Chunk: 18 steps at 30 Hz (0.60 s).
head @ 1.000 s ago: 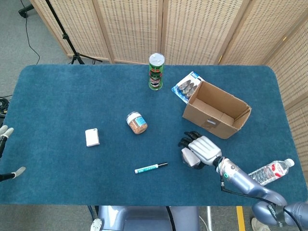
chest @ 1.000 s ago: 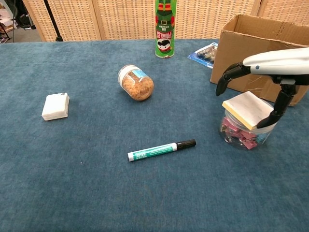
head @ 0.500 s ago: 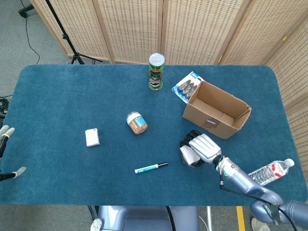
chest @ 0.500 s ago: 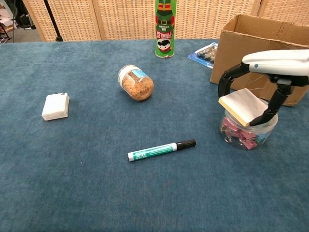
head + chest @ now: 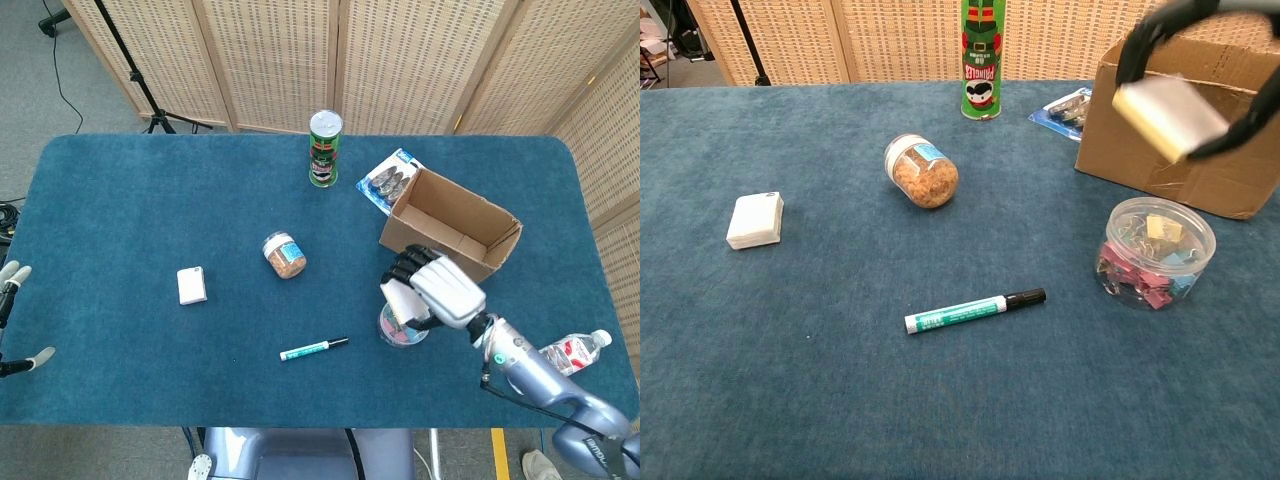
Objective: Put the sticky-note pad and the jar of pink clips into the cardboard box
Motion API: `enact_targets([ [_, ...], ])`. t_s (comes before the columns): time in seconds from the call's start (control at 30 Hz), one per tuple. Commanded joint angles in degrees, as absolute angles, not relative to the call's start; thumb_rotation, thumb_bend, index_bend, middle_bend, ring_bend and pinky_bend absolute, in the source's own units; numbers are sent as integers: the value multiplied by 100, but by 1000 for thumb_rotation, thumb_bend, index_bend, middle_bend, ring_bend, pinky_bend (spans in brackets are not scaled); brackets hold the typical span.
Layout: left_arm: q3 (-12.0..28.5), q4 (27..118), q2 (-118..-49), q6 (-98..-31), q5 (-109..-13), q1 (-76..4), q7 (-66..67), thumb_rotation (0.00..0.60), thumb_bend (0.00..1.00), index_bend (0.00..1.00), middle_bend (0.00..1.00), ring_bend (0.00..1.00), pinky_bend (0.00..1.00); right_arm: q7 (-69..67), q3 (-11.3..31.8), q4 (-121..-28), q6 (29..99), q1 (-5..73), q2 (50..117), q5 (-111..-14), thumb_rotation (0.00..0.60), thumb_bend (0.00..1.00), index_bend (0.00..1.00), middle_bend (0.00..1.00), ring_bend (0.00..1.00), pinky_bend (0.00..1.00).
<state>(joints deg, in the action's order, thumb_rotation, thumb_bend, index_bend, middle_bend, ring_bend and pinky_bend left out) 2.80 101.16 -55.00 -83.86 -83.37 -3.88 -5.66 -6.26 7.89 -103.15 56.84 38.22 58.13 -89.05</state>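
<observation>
My right hand (image 5: pixel 438 290) grips the pale sticky-note pad (image 5: pixel 1168 115) and holds it in the air, just in front of the open cardboard box (image 5: pixel 450 228). In the chest view the pad is blurred, with dark fingers (image 5: pixel 1146 32) around it. The clear jar of pink clips (image 5: pixel 1156 252) stands upright on the table below the pad, in front of the box (image 5: pixel 1185 160). The jar (image 5: pixel 403 328) has a clear lid on and nothing touches it. My left hand (image 5: pixel 12 278) shows only as spread fingertips at the far left edge, holding nothing.
A green chips can (image 5: pixel 324 148) and a blister pack (image 5: pixel 388 180) are to the left of the box. A jar of orange bits (image 5: pixel 285 254) lies on its side mid-table. A white packet (image 5: pixel 191 285) lies left, a teal marker (image 5: pixel 314 348) near the front, a water bottle (image 5: pixel 570 352) right.
My right hand closed on the pad that lay on top of the clip jar and lifted it up toward the box. The jar stayed in place.
</observation>
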Motion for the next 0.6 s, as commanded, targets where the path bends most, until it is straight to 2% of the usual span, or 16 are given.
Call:
enact_targets([
  [0.03, 280, 10115, -5501, -8401, -8346, -383, -565, 600, 0, 0, 0, 0, 0, -724, 1153, -10499, 5853, 3868, 5360, -8703, 600, 260, 415, 445, 227, 154],
  [0.13, 279, 10121, -5497, -8399, -8347, -385, -565, 600, 0, 0, 0, 0, 0, -600, 1362, -10327, 5773, 3978, 5267, -8381, 600, 260, 415, 446, 235, 174],
  [0.3, 282, 10121, -5489, -8380, -8336, -395, -571, 600, 0, 0, 0, 0, 0, -256, 1648, -9591, 5219, 4350, 5436, -7391, 600, 260, 415, 446, 236, 174],
  [0.5, 315, 10120, -5480, -8299, -8233, -432, -585, 600, 0, 0, 0, 0, 0, 157, 1688, -8771, 4743, 4658, 5872, -6534, 600, 260, 415, 445, 235, 174],
  [0.6, 329, 10119, -5472, -8254, -8188, -452, -596, 600, 0, 0, 0, 0, 0, 279, 1639, -8451, 4565, 4738, 6055, -6257, 600, 290, 415, 445, 236, 174],
])
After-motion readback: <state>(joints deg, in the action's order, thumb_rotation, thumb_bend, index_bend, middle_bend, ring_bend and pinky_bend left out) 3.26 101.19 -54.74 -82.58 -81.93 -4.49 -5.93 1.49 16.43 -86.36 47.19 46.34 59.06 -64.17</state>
